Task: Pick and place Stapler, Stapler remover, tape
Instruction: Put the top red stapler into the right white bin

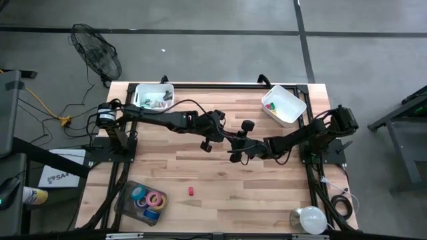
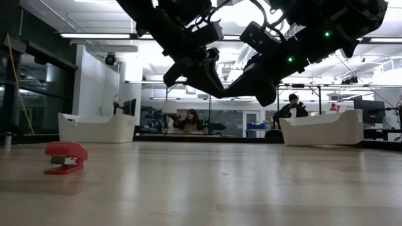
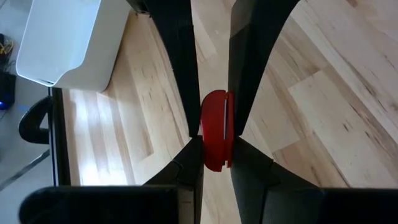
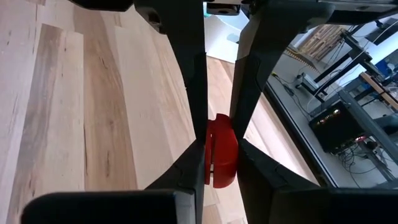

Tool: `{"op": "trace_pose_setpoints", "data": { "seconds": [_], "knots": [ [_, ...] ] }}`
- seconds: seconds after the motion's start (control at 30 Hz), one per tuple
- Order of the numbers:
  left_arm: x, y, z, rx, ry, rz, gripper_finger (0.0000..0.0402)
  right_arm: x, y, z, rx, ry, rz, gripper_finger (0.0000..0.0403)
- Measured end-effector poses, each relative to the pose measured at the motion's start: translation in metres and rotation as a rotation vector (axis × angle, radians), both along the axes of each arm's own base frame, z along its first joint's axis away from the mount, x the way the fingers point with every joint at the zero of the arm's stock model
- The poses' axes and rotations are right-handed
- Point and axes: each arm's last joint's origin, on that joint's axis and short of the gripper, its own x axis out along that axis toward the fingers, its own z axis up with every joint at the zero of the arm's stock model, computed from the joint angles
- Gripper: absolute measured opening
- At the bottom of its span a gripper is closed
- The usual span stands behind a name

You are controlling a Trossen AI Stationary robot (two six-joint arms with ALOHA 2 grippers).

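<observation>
The table [image 1: 220, 180] is pale jointed wood planks with a smooth, faintly sheened finish. The stapler remover [image 3: 216, 130] appears glossy red plastic. The bins [image 1: 283, 107] appear smooth matt white plastic.

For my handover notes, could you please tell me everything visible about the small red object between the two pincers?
The small red object looks like glossy rounded plastic with a pale seam line. It hangs above the middle of the wooden table, gripped by both the left pincer and the right pincer, which meet from opposite sides; nothing else touches it.
</observation>
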Motion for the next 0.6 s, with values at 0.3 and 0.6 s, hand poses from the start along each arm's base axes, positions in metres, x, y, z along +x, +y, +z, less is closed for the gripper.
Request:
{"op": "trace_pose_setpoints", "data": {
  "seconds": [0.3, 0.6],
  "knots": [
    [-0.0008, 0.0002, -0.0008, 0.029, 0.017, -0.008, 0.0085, -0.0005, -0.0002, -0.0007, 0.002, 0.003, -0.012, 0.0059],
    [-0.0093, 0.0032, -0.0083, 0.136, 0.148, 0.053, 0.0135, -0.0032, -0.0023, -0.0029, -0.013, 0.011, -0.088, 0.0059]
  ]
}}
